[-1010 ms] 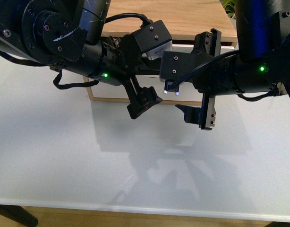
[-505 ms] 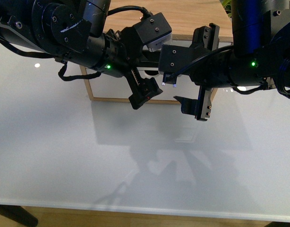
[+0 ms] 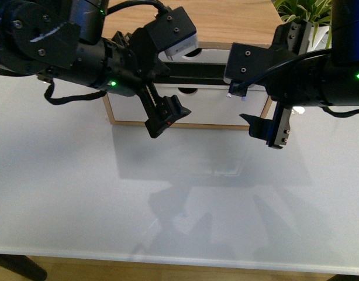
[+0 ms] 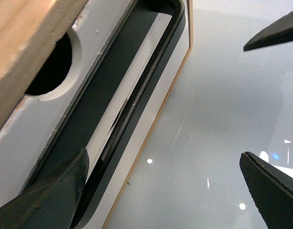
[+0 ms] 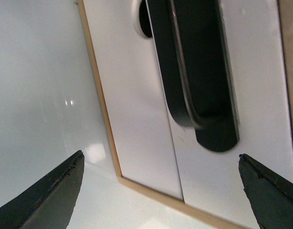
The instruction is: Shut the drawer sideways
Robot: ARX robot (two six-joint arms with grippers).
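The drawer (image 3: 210, 57) sits in the top slot of a small wood cabinet (image 3: 238, 20) at the far side of the worktop (image 3: 80, 193), beyond both hands. How far it stands out of the cabinet we cannot tell. Its long black handle (image 3: 197, 70) runs left to right across the front view, so we judge that the closing push must go away from us, square to that bar.

Our left hand (image 3: 168, 121) hangs in front of the left part of the panel and our right hand (image 3: 267, 129) in front of its right part, both above the worktop. In each wrist view the fingers (image 4: 46, 205) (image 5: 46, 200) are spread wide with nothing between them. The left wrist view shows one finger tight beside the handle, so we judge the left hand nearer, though contact is not clear.

The panel is smooth matt white, edged in pale wood. A half-round notch (image 4: 51, 67) is cut in its top edge. The handle is a flat, satin-black loop with rounded ends. Below it lies a plain white front (image 3: 214, 108) with no handle. The worktop is glossy and mirrors the arms.
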